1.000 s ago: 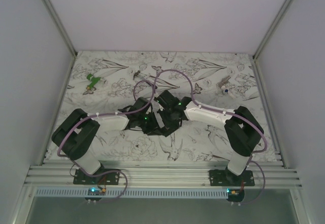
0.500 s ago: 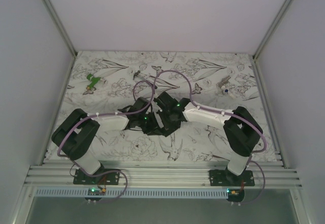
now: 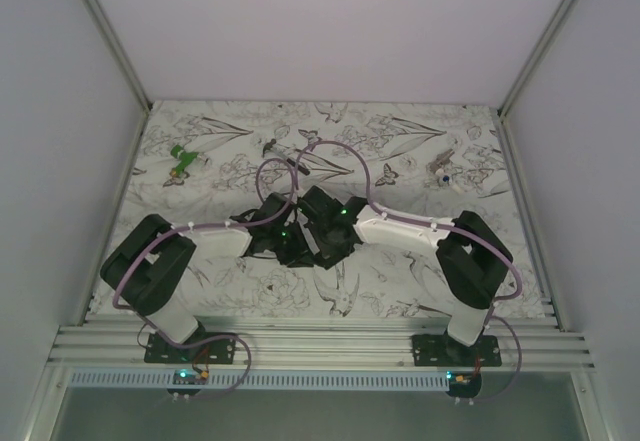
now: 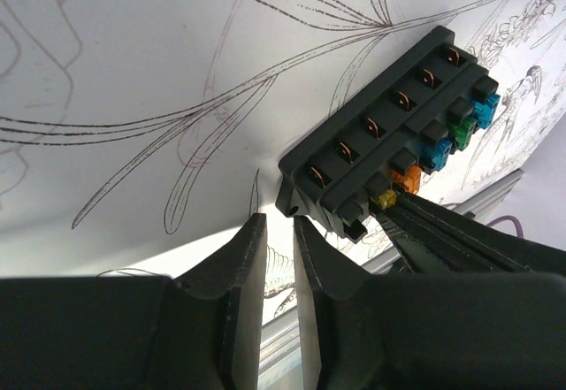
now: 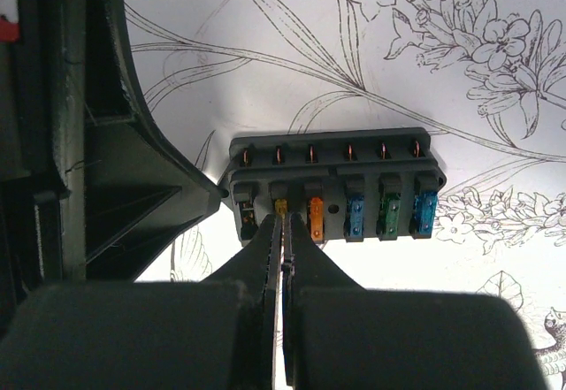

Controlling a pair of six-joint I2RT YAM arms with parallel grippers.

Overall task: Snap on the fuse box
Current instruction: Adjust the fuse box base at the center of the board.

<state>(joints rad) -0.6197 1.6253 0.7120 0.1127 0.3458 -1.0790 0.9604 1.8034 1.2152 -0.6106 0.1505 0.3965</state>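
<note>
The fuse box (image 5: 334, 187) is a black block lying on the flower-print table, with a row of copper contacts and yellow, orange, blue and green fuses along its near side. My right gripper (image 5: 282, 220) is shut, its tips against the yellow fuse (image 5: 281, 205); I cannot tell whether they pinch it. My left gripper (image 4: 274, 222) stands slightly open with only the table showing between its fingers, just short of the fuse box (image 4: 389, 138) at its near corner. In the top view both wrists meet mid-table and hide the box.
A small green piece (image 3: 181, 158) lies at the far left of the table. A small pale part (image 3: 440, 173) lies at the far right and a dark bit (image 3: 268, 147) at the back. White walls close in both sides; a metal rail (image 3: 320, 346) runs along the front.
The right arm has swung a little to the left, bringing its wrist closer against the left one. The left arm has hardly moved.
</note>
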